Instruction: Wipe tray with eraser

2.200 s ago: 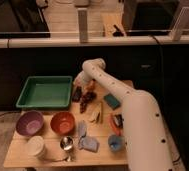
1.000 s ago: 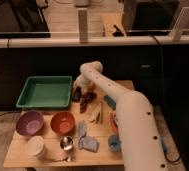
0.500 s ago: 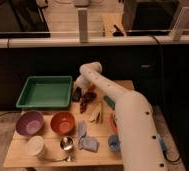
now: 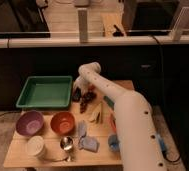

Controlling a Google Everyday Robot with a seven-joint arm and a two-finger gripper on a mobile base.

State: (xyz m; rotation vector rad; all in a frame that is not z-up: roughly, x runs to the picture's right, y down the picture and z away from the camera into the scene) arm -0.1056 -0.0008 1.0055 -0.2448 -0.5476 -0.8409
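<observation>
Hovering with pincer [image 4: 83, 98] over counter [image 4: 15, 153], beside eraser [image 4: 76, 95], just right of tray [image 4: 44, 105]; grip impossible to tell; wiping seemingly not yet beginning.

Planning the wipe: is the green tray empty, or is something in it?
Empty: the tray shows only bare green floor. The gripper is low beside it, outside its wall.

The single white arm [image 4: 133, 125] rises thick from the lower right and slants up and to the left, narrowing toward a rounded joint at its highest point. There the last link bends sharply downward. Below it hangs the pale gripper [image 4: 78, 95], pointing down, low over the far part of the tabletop [image 4: 19, 156] — well left of the arm's broad base.
</observation>
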